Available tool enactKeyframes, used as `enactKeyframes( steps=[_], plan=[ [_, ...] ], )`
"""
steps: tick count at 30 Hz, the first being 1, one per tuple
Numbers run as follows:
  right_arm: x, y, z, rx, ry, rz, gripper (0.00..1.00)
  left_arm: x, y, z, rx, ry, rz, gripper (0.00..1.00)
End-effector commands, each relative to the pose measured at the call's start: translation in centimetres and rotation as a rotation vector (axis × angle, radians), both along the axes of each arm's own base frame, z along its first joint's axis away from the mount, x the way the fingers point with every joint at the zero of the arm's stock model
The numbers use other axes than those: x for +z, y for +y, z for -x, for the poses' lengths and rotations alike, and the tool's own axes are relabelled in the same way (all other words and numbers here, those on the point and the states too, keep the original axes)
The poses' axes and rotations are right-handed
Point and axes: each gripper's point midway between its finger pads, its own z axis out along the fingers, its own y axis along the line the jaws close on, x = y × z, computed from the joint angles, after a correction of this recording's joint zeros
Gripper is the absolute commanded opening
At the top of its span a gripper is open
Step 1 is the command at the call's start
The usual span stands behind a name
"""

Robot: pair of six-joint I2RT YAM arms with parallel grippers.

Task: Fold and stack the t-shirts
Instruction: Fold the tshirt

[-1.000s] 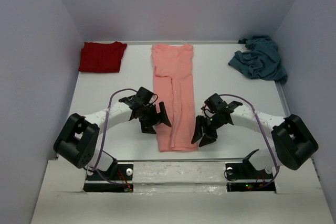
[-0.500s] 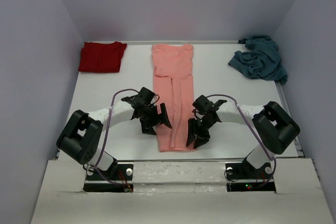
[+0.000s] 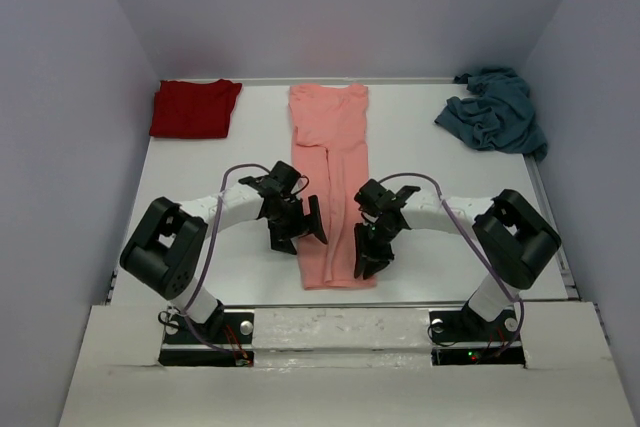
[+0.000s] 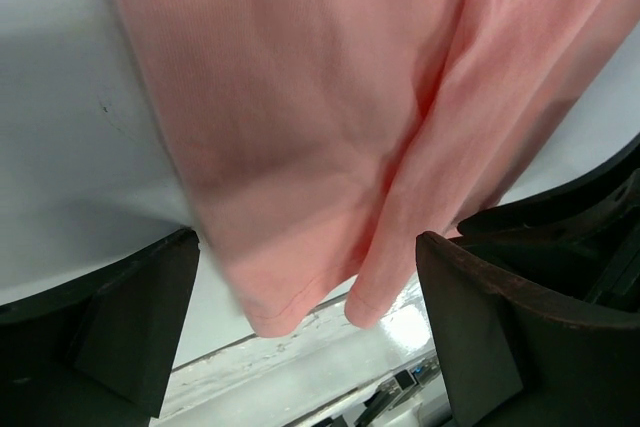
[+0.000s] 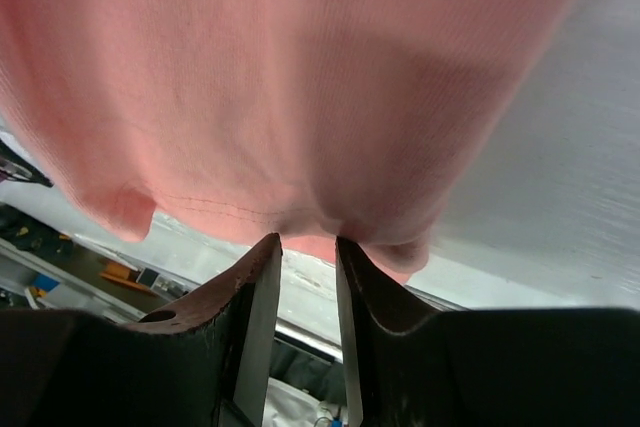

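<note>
The wide-open left gripper (image 4: 305,239) should drop over the salmon-pink t-shirt (image 4: 300,97) hem between its fingers, matching the narrowed right gripper (image 5: 308,239), whose hold I cannot tell.

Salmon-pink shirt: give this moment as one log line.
salmon-pink shirt: folded lengthwise | left pincer: open over near hem | right pincer: narrow gap at hem, grip unclear | dark red shirt: folded | teal-blue shirt: crumpled
</note>
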Motion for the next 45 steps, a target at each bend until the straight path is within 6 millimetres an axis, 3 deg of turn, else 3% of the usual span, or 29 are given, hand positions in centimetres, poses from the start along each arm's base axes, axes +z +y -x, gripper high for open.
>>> enactKeyframes(
  steps=[1, 6, 8, 10, 14, 17, 27, 35, 39, 41, 45],
  plan=[
    [0.1, -0.5, -0.2, 0.017, -0.030, 0.062, 0.34, -0.2, 0.6, 0.1, -0.038, 0.002, -0.060, 0.99],
    [-0.4, -1.1, 0.2, 0.036, -0.029, 0.120, 0.35, -1.7, 1.9, 1.0, -0.051, 0.050, -0.135, 0.99],
    [-0.5, -1.3, 0.3, 0.036, -0.022, 0.131, 0.26, -1.9, 2.1, 1.0, -0.053, 0.050, -0.139, 0.99],
    [-0.7, -1.5, 0.4, 0.039, -0.019, 0.143, 0.24, -2.0, 2.1, 1.2, -0.053, 0.055, -0.137, 0.99],
    [-0.9, -1.8, 0.6, 0.042, -0.010, 0.161, 0.06, -2.3, 2.1, 1.3, -0.064, 0.063, -0.141, 0.99],
    [-1.0, -2.0, 0.6, 0.048, -0.005, 0.174, 0.00, -2.5, 2.2, 1.3, -0.067, 0.069, -0.144, 0.99],
    [-1.1, -3.7, 0.6, 0.059, -0.025, 0.255, 0.00, -2.9, 2.4, 1.6, -0.074, 0.079, -0.152, 0.99],
    [-1.3, -3.8, 0.9, 0.072, -0.016, 0.253, 0.00, -3.2, 2.6, 1.9, -0.077, 0.087, -0.158, 0.99],
    [0.0, -2.7, 0.2, 0.067, -0.044, 0.203, 0.00, -1.8, 2.2, 1.5, -0.071, 0.062, -0.135, 0.99],
    [0.5, -2.5, 0.0, 0.065, -0.052, 0.197, 0.00, 0.0, 2.0, 1.1, -0.063, 0.037, -0.123, 0.99],
    [0.0, -2.5, 0.2, 0.089, -0.032, 0.199, 0.00, 2.6, 2.3, 1.3, -0.064, 0.017, -0.121, 0.96]
  ],
)
